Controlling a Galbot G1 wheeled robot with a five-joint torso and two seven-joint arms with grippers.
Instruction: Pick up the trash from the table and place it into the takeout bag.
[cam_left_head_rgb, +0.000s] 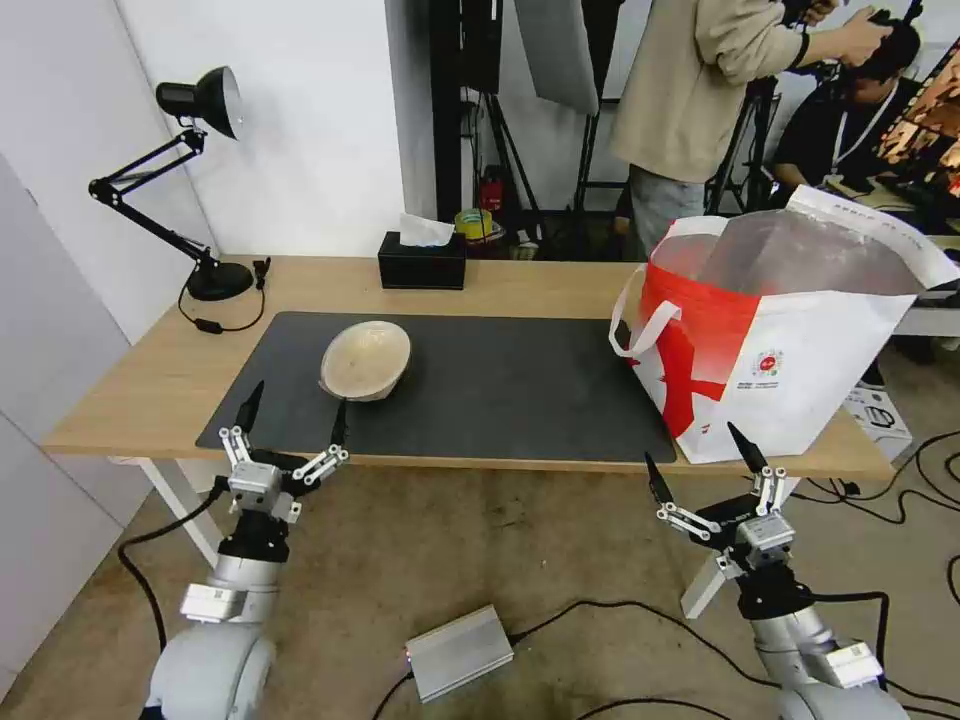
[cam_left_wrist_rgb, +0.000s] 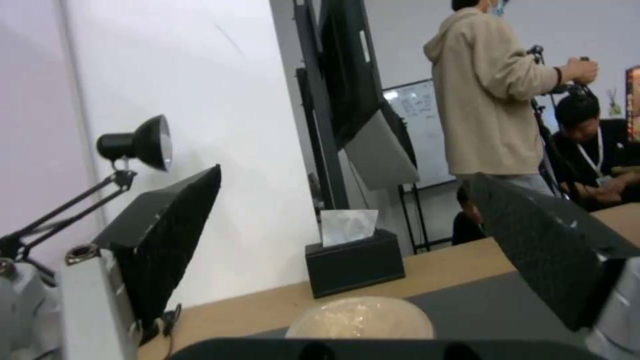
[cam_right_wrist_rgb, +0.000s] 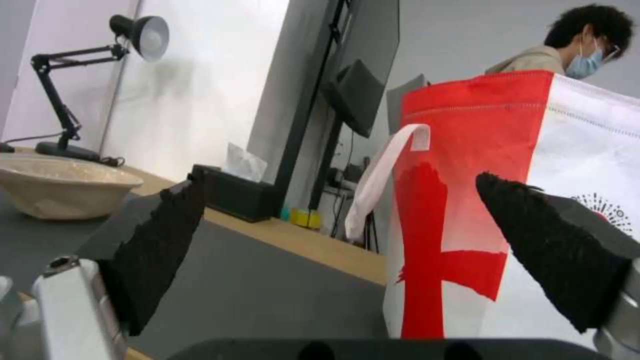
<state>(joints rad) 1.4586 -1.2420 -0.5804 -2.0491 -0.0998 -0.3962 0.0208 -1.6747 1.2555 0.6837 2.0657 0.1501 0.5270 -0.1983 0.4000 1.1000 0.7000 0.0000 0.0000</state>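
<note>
One beige bowl on the table, both our grippers waiting at the table's near edge.

The table (cam_left_head_rgb: 520, 285) carries the takeout bag (cam_left_head_rgb: 800, 350) at its right end and the beige bowl (cam_left_head_rgb: 366, 358) on the mat (cam_left_head_rgb: 500, 390); our left gripper (cam_left_head_rgb: 292, 418) and right gripper (cam_left_head_rgb: 700, 462) are spread wide, holding nothing.

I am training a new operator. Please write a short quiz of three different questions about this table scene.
1. True or false: the beige bowl lies on the dark mat.
2. Which end effector is nearer the takeout bag? A. left end effector B. right end effector
3. Fill in: behind the mat stands a black ____ box.

Key: 1 true; 2 B; 3 tissue.
</note>
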